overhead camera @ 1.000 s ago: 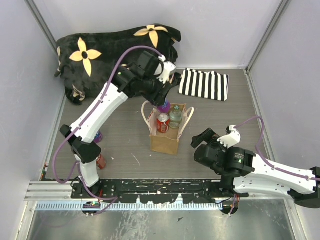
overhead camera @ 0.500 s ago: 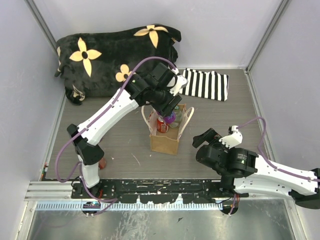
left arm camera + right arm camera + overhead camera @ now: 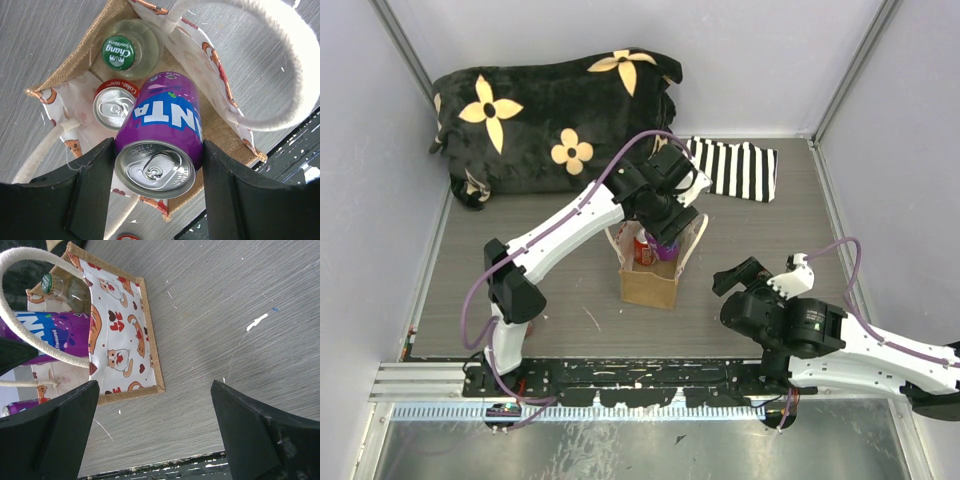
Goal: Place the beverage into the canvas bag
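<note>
The canvas bag (image 3: pixel 655 278) stands open mid-table, tan with cream loop handles and a cat print on its pale side (image 3: pixel 120 340). My left gripper (image 3: pixel 666 238) is shut on a purple Fanta can (image 3: pixel 165 130), held tilted over the bag's mouth (image 3: pixel 225 125). The can also shows in the top view (image 3: pixel 667 250) and the right wrist view (image 3: pixel 55 335). Inside the bag are a red cola can (image 3: pixel 115 102) and a clear bottle with a green cap (image 3: pixel 120 52). My right gripper (image 3: pixel 760 272) is open and empty, right of the bag, above bare table (image 3: pixel 155 405).
A black blanket with yellow flowers (image 3: pixel 550 110) lies at the back left. A black-and-white striped cloth (image 3: pixel 730 168) lies behind the bag to the right. Another purple can (image 3: pixel 20 407) lies on the table left of the bag. Grey walls enclose the table.
My left gripper has carried the purple can to the right and nearer, from behind the bag to over its mouth. The right arm has shifted slightly.
</note>
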`<state>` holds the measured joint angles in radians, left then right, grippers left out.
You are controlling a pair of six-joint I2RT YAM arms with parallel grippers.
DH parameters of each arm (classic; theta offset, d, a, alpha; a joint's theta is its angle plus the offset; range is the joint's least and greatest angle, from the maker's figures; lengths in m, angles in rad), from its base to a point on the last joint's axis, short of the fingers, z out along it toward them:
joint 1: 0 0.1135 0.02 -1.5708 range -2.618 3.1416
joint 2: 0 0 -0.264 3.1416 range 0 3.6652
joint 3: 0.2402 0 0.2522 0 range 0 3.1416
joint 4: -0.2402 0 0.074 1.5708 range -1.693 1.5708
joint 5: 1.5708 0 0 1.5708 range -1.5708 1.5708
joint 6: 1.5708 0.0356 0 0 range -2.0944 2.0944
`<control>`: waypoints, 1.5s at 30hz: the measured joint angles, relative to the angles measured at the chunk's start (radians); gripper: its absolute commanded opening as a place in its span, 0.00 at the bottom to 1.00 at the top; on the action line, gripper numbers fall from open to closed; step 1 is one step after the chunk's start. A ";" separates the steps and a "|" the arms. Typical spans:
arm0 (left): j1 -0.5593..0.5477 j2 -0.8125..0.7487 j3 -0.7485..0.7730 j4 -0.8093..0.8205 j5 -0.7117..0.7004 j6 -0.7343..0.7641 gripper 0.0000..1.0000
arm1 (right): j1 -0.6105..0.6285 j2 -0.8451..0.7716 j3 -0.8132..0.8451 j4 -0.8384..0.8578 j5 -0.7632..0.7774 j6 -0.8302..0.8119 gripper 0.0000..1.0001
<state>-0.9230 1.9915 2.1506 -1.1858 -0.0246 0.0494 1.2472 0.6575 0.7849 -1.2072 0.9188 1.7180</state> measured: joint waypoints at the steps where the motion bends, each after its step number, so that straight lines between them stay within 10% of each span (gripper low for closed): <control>1: -0.002 0.008 0.000 0.004 0.000 -0.001 0.00 | 0.000 -0.004 0.000 -0.003 0.001 0.003 1.00; 45: -0.018 0.099 -0.260 0.266 0.004 -0.051 0.04 | 0.000 -0.047 0.000 -0.113 0.014 0.074 1.00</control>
<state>-0.9405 2.0903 1.8904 -0.9203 -0.0204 -0.0021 1.2472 0.6106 0.7849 -1.3197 0.9329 1.7924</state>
